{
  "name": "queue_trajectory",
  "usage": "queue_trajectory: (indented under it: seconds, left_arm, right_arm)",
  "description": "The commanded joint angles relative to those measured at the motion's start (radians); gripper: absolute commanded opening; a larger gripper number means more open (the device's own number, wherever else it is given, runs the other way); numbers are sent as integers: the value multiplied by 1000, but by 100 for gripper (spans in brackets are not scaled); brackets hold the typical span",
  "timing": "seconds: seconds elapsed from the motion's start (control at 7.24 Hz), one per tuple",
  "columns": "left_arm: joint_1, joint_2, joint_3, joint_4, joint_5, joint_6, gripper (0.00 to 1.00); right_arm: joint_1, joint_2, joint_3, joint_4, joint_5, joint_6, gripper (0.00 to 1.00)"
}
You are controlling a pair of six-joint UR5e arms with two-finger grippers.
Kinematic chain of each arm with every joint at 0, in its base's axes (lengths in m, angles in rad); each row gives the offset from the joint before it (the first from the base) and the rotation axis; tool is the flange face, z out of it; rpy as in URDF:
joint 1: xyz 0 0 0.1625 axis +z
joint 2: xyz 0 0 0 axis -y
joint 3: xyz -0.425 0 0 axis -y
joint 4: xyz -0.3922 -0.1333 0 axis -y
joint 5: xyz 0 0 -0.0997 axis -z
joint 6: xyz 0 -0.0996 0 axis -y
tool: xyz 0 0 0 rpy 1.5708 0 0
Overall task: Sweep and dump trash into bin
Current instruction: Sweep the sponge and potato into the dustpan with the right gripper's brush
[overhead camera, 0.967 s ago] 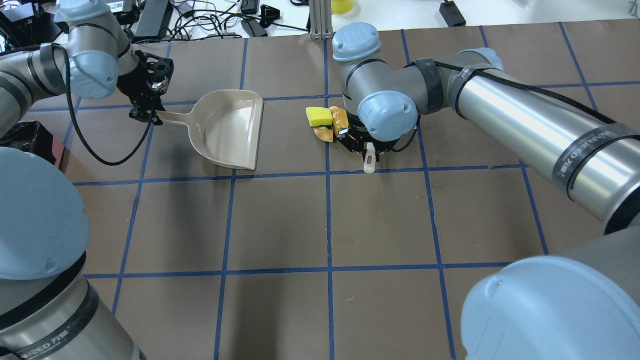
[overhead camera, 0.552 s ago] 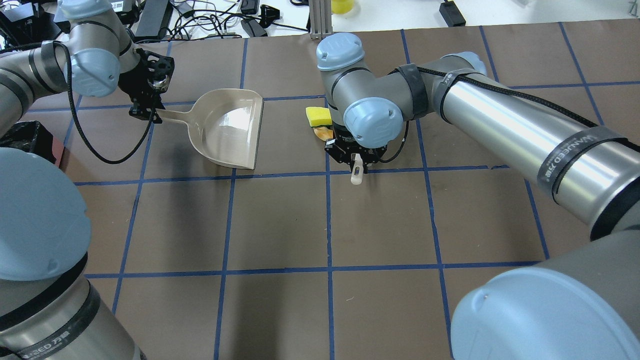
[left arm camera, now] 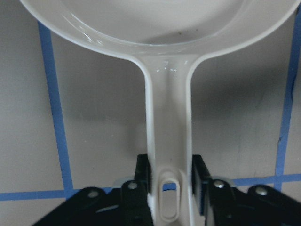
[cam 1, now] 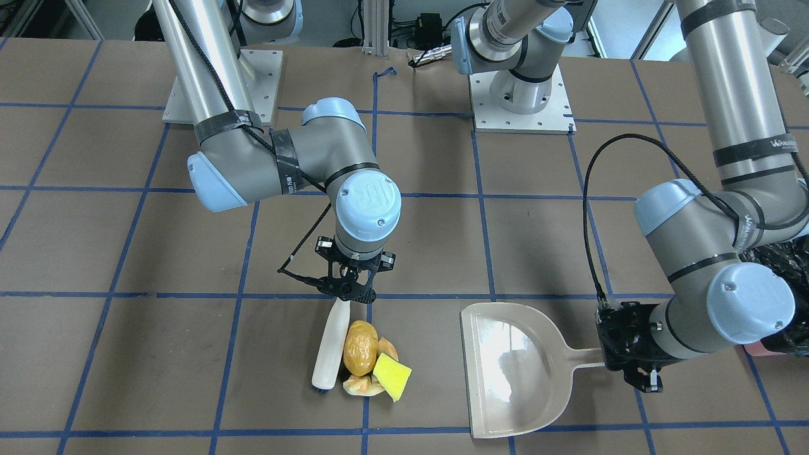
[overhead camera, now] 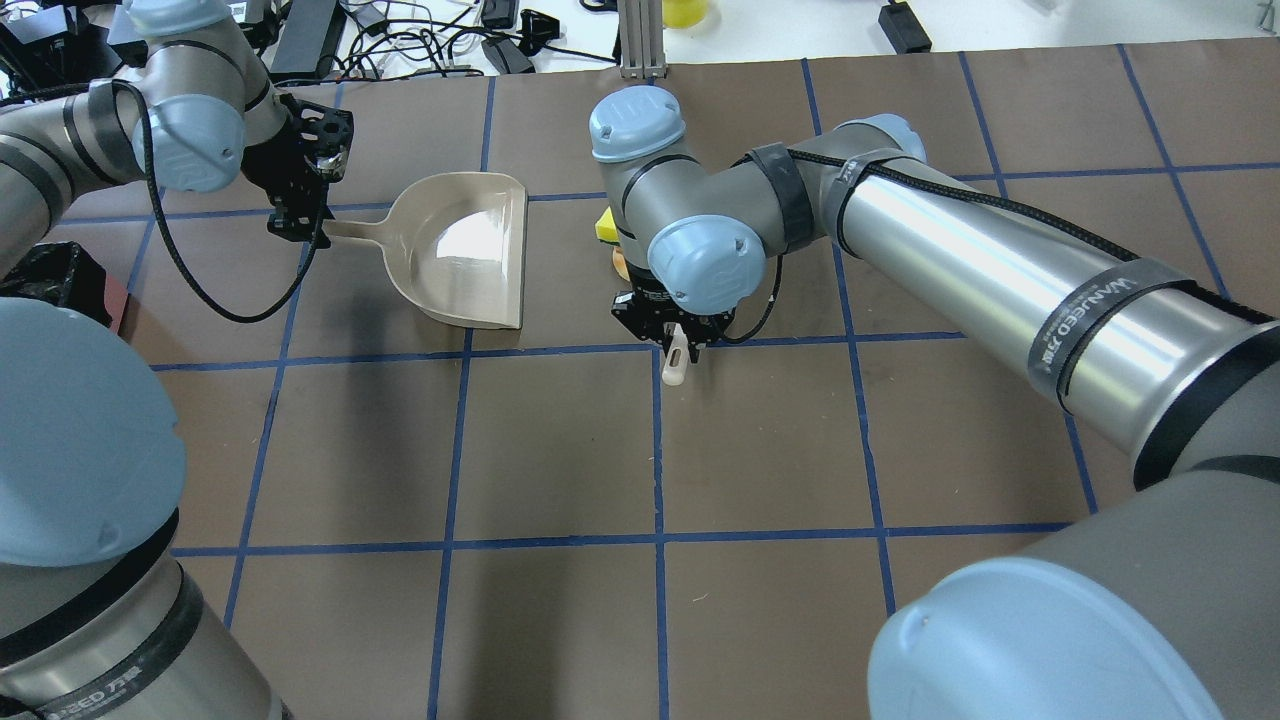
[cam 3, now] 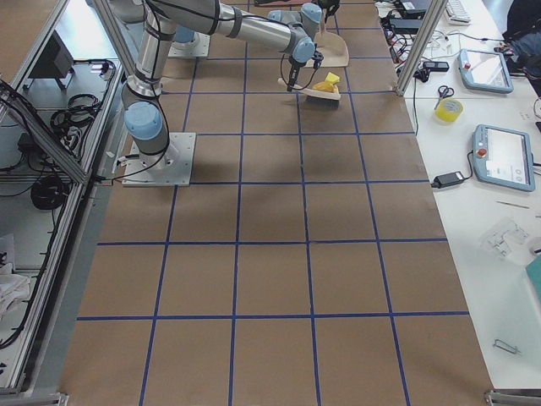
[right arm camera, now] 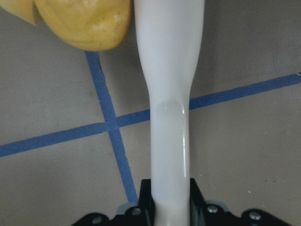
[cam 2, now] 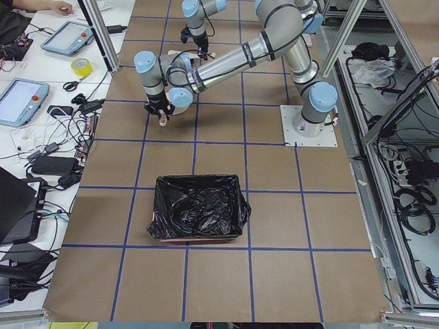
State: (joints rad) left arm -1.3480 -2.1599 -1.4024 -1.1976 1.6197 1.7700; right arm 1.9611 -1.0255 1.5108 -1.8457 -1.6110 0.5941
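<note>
The trash is a small pile: a golden-brown potato lump [cam 1: 360,346], a yellow sponge piece [cam 1: 392,376] and pale peel pieces [cam 1: 363,387]. In the overhead view only the sponge [overhead camera: 605,228] and a brownish bit of the pile show beside my right wrist. My right gripper [cam 1: 346,297] is shut on the handle of a white brush [cam 1: 332,344], which lies against the pile; it also shows in the right wrist view [right arm camera: 169,94]. My left gripper [cam 1: 616,357] is shut on the handle of the beige dustpan [cam 1: 512,366], whose open edge faces the pile. The black-lined pink bin [cam 2: 199,216] stands behind the left arm.
The brown table [overhead camera: 760,440] carries a blue tape grid. The bin's corner [overhead camera: 50,280] shows at the overhead view's left edge, next to my left arm. Cables and devices lie past the table's far edge [overhead camera: 420,50].
My right arm has swung left, sweeping the brush and trash toward the dustpan. The left gripper and dustpan have shifted only slightly.
</note>
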Motion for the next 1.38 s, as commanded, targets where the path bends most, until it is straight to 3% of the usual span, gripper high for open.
queue_trajectory:
  seconds: [0.0,0.69,0.97,1.1,1.24]
  left_arm:
    - [0,-1,0,0,-6,-6,10]
    - [1,0,0,0,-12,-7,9]
    - [1,2,0,0,-12,-7,8]
    - [3,0,0,0,-14,-7,0]
    - [3,0,0,0,-14,-7,0]
  right_arm:
    - [19,21,-39,-1,3,3,0]
    - [65,58,-118,-3,11,-13,0]
    - [76,87,-130,-53,26,-19,0]
    - [76,93,-136,-67,26,-19,0]
    - [77,102,-150,-66,28,-20,0]
